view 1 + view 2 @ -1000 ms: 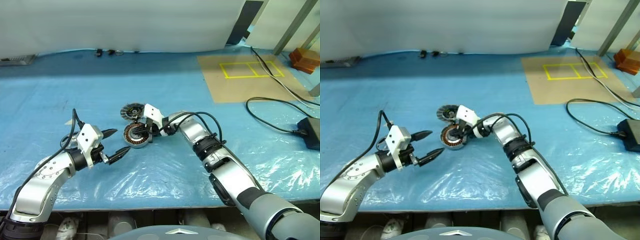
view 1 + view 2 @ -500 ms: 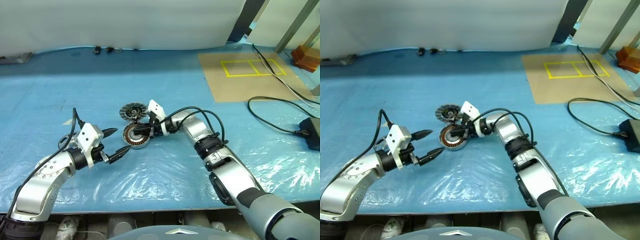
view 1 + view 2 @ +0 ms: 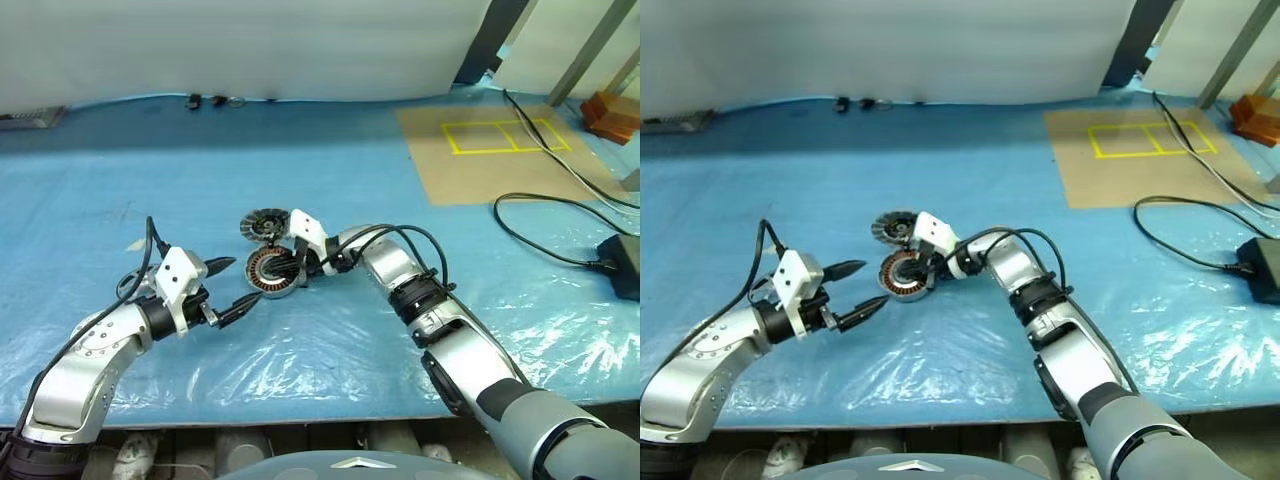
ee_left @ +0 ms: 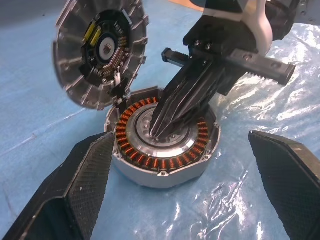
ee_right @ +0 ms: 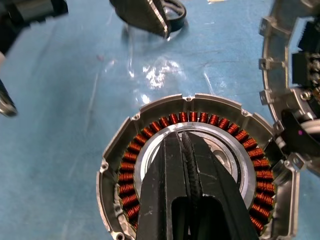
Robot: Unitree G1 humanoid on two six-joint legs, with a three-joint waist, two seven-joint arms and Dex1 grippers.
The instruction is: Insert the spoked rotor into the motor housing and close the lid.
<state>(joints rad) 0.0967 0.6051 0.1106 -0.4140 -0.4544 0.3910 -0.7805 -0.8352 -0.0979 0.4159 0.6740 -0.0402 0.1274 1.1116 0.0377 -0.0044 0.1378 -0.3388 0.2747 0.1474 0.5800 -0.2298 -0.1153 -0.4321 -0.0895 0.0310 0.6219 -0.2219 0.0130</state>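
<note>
Left wrist view: right gripper [image 4: 159, 134], shut on nothing, has its tips at the motor's hub. Left gripper [image 3: 230, 288] waits open. Lid [image 4: 100, 50] at ten o'clock comes next.

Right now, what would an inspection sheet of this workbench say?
Surface: blue sheet, with crinkled clear film toward the front.
Job's things: motor housing lying flat, copper windings up; lid propped tilted at its rim.
Clutter: small dark bits at the far edge.
Grippers: left gripper jaws open, beside the housing; right gripper jaws shut, tips at the housing's hub.
Cables: black cable looping to a black box.
Surroundings: brown mat with yellow tape; white backdrop.
</note>
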